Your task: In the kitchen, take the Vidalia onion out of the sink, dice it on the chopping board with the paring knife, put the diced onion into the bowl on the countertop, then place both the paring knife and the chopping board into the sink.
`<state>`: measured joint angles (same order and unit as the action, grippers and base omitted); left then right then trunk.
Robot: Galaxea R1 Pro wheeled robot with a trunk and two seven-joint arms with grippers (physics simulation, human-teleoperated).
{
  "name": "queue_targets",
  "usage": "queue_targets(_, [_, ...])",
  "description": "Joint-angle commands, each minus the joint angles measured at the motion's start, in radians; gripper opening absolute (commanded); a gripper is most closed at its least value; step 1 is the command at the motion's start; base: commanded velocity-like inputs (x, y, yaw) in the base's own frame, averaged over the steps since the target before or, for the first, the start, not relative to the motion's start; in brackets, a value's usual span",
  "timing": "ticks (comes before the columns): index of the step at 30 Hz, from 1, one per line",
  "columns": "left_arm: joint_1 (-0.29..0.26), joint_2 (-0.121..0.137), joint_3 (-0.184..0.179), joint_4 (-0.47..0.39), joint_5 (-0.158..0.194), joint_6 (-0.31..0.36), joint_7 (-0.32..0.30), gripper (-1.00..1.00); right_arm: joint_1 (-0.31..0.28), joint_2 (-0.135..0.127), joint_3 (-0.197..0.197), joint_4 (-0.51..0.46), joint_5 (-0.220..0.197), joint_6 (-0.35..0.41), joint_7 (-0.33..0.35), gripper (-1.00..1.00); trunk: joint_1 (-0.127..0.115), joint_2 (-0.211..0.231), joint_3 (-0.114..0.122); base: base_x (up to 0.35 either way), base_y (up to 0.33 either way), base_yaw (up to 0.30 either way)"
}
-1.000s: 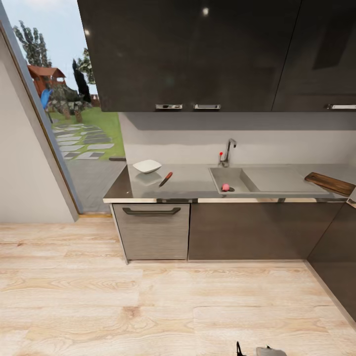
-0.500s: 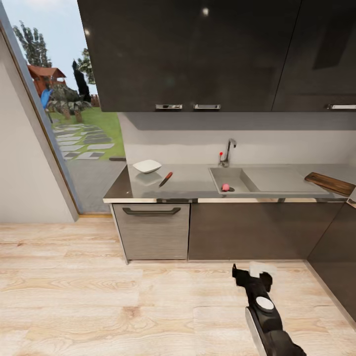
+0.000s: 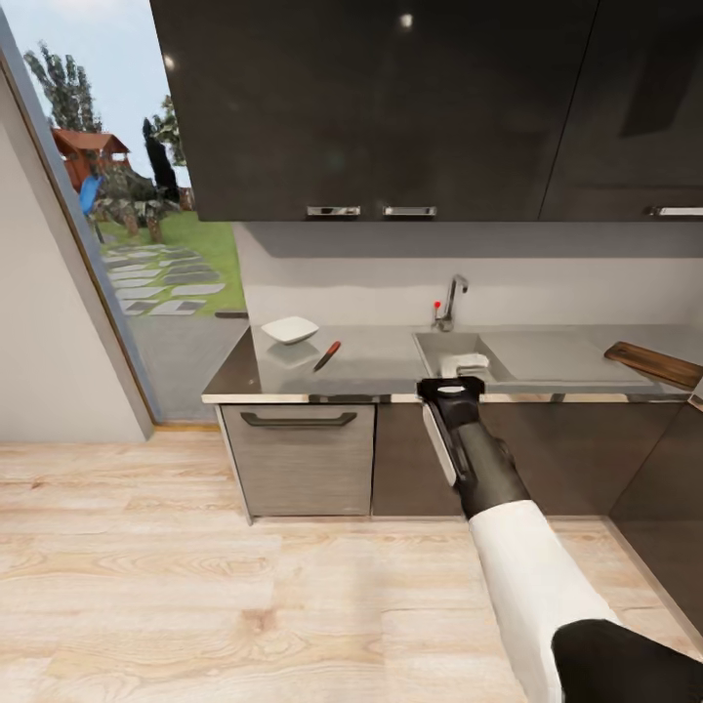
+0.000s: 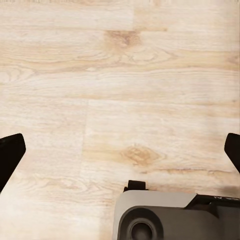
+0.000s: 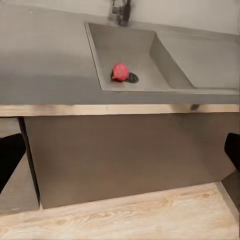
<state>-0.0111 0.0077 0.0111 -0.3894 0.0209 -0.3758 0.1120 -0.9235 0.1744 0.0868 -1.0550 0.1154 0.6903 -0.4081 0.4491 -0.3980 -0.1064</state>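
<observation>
Head view: the robot stands back on the pale wood floor (image 3: pixel 195 586), facing a run of dark cabinets under a glossy grey countertop (image 3: pixel 376 356). Its right arm is stretched forward, white sleeve and black forearm, and the right gripper (image 3: pixel 457 376) is raised in front of the counter's front edge, covering part of the sink (image 3: pixel 527 353) basin from this angle. I cannot make out its jaws here.

Right wrist view: two dark fingertips (image 5: pixel 10 160) sit at opposite edges of the picture, far apart with nothing between them, so that gripper is spread wide and empty. Beyond them lies the basin, and the Vidalia onion (image 5: pixel 120 71) rests on its floor, touching the round drain (image 5: pixel 132 78). The base of the faucet (image 5: pixel 121 10) stands at the far rim.

On the counter, the white bowl (image 3: pixel 290 328) sits toward the window end, and the paring knife (image 3: pixel 327 354) lies just beside it, between the bowl and the sink, apart from both. The chopping board (image 3: pixel 652 363) lies at the far right end of the counter, past the drainboard, well away from the knife. The faucet with its red knob (image 3: pixel 436 305) rises behind the basin.

Left wrist view: the left gripper (image 4: pixel 120 155) points at the floor planks, its dark fingertips at either edge, splayed wide and holding nothing.
</observation>
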Motion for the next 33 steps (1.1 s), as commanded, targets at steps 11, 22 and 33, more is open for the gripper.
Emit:
queue_targets(11, [-0.001,0.0,0.0,-0.001,0.002,-0.003,0.001,1.0,-0.201,0.0,-0.002,0.251,0.004,0.005,0.017,1.0,0.001,-0.002,-0.002,0.283,0.0,0.0])
queue_targets(22, [-0.001,0.0,0.0,0.0,0.002,-0.003,0.001,1.0,-0.204,0.0,-0.001,0.257,0.003,0.006,0.107,1.0,0.001,-0.002,-0.002,0.322,0.0,0.0])
queue_targets(33, [-0.001,0.001,0.0,-0.002,0.003,-0.003,0.002,1.0,-0.203,0.0,0.002,0.257,0.001,0.005,0.127,1.0,0.001,-0.002,-0.002,0.314,0.075,0.0])
